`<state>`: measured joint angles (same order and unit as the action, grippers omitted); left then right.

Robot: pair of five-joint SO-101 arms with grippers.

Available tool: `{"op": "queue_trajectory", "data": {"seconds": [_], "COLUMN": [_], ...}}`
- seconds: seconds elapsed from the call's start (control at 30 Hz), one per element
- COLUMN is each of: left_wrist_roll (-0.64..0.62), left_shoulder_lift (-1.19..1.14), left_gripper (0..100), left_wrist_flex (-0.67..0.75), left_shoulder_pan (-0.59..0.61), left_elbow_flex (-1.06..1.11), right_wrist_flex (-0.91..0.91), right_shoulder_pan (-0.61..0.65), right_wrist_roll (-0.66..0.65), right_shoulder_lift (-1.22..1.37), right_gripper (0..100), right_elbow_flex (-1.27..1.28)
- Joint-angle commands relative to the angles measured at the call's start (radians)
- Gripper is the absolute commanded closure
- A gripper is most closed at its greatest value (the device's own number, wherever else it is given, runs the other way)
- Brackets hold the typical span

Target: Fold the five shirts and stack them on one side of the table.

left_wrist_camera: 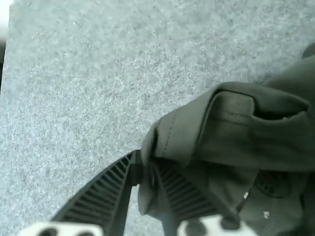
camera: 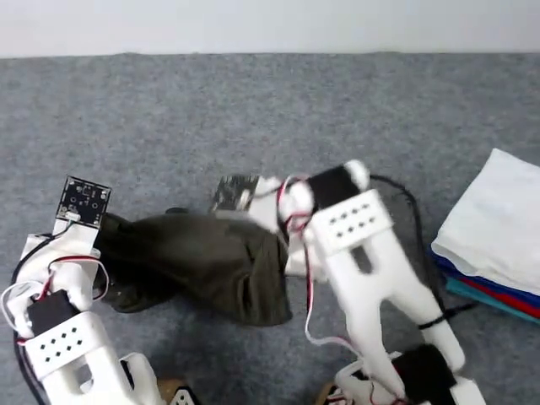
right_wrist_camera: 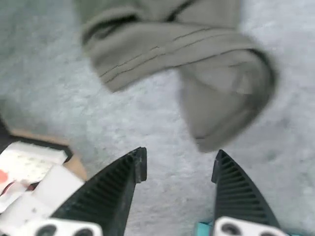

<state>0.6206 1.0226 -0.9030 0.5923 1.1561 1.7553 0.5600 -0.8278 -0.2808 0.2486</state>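
On the mat (camera: 253, 101), our left gripper (left_wrist_camera: 143, 164) pinches the olive shirt (left_wrist_camera: 236, 132); we have the spread-fingered right gripper (right_wrist_camera: 179, 157) over bare mat beside it.

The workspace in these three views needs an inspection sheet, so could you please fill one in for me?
Surface: grey carpet-like cover, flat.
Job's things: olive shirt crumpled, centre-left; stack of folded shirts at one table edge, white on top, blue, red and teal edges beneath.
Clutter: nothing seen.
End effectors: left end effector shut on a bunched edge of the olive shirt; right end effector open, holding nothing, over bare cover beside the shirt.
Cables: red and white wires loop along the arms; black cable trails beside the right arm.
Surroundings: pale wall behind the table.
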Motion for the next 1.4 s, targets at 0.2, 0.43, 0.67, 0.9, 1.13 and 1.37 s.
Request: {"op": "queue_trajectory", "data": {"seconds": [0.2,0.43,0.67,0.9,1.13,1.37], "left_wrist_roll": [0.011,0.011,0.011,0.011,0.011,0.011], "left_shoulder_lift": [0.009,0.014,0.014,0.015,0.015,0.015], "left_gripper": [99,99,99,99,99,99], "left_wrist_flex": [0.034,0.032,0.032,0.032,0.032,0.031], "left_shoulder_pan": [0.005,0.005,0.008,0.011,0.012,0.011], "left_elbow_flex": [0.024,0.022,0.021,0.019,0.018,0.018], "right_wrist_flex": [-0.081,-0.219,-0.300,-0.392,-0.369,-0.300], "right_shoulder_pan": [0.355,0.386,0.383,0.352,0.318,0.317], "right_wrist_roll": [0.224,0.235,0.235,0.233,0.232,0.235], "right_shoulder_lift": [0.062,0.269,0.426,0.604,0.719,0.727], "right_gripper": [77.5,77.5,77.7,78.0,95.0,98.8], "right_elbow_flex": [0.153,0.153,0.157,0.157,0.104,0.063]}}
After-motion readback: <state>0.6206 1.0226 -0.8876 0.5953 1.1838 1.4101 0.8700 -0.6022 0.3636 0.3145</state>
